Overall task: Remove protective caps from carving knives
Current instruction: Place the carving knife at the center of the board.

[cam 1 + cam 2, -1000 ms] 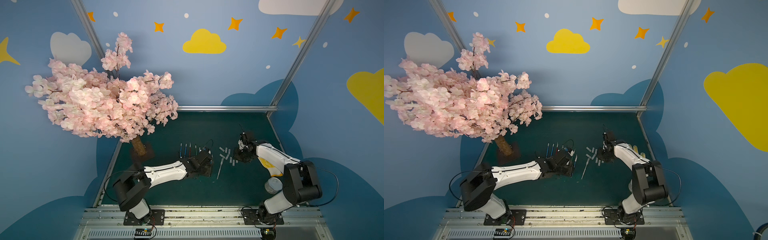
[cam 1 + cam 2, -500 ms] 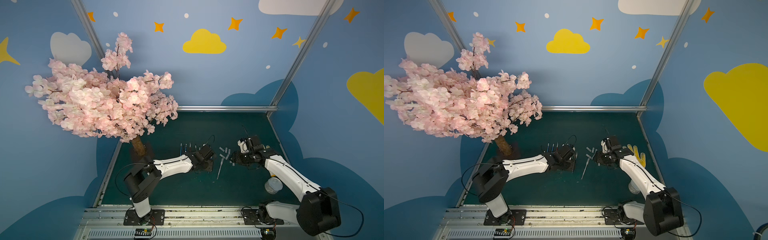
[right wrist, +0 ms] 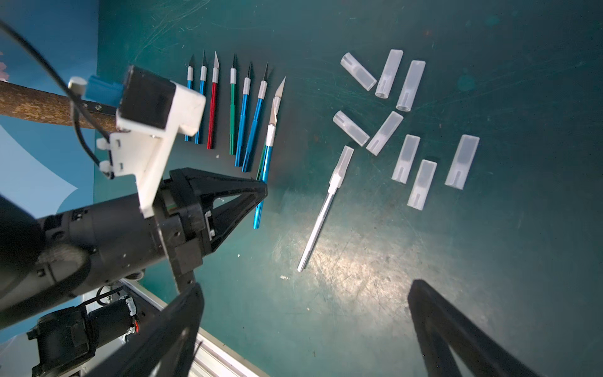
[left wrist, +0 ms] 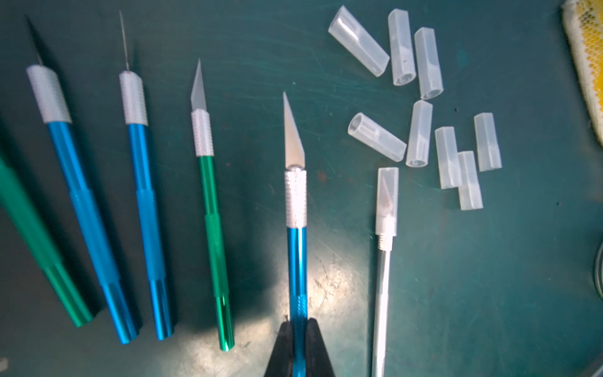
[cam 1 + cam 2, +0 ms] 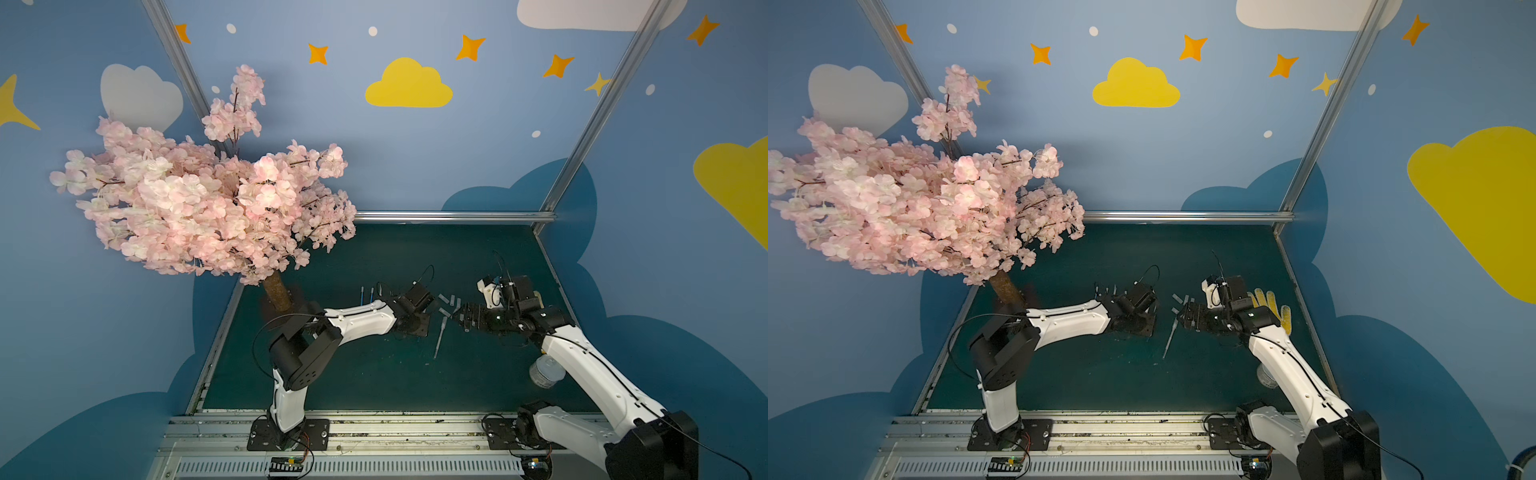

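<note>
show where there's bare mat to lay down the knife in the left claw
Bare: the green mat from the handle end of the whitish capped knife to the robot bases, and the far strip by the silver back rail. Crowded: the row of uncapped coloured-handle knives and the cluster of translucent plastic caps.

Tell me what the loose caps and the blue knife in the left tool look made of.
Loose caps: probably plastic, frosted translucent; the green mat shows through. Held blue knife: seemingly anodised metal, glossy streak highlights; knurled silver collar, bare steel-looking blade.
</note>
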Robot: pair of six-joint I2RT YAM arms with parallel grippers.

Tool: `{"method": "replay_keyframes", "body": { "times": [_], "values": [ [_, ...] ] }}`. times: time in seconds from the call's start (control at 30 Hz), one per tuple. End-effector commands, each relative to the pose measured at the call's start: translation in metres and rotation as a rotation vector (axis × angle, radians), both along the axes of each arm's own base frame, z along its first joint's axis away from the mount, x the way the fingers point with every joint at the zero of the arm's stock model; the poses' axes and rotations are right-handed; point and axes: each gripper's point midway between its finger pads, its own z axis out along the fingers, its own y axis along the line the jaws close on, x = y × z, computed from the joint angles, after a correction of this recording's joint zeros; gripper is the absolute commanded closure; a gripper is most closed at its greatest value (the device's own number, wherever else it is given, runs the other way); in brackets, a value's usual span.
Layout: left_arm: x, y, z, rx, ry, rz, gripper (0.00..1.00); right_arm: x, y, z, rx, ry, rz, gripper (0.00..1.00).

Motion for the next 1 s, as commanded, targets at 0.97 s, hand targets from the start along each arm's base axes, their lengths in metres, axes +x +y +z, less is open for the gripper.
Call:
{"method": "replay_keyframes", "body": {
  "times": [0.97],
  "values": [
    [0.014,0.004,-0.027,0.073,0.060,0.010,0.84,-0.011,-0.006,-0.003,-0.009,-0.018,-0.004,0.02]
  ]
}}
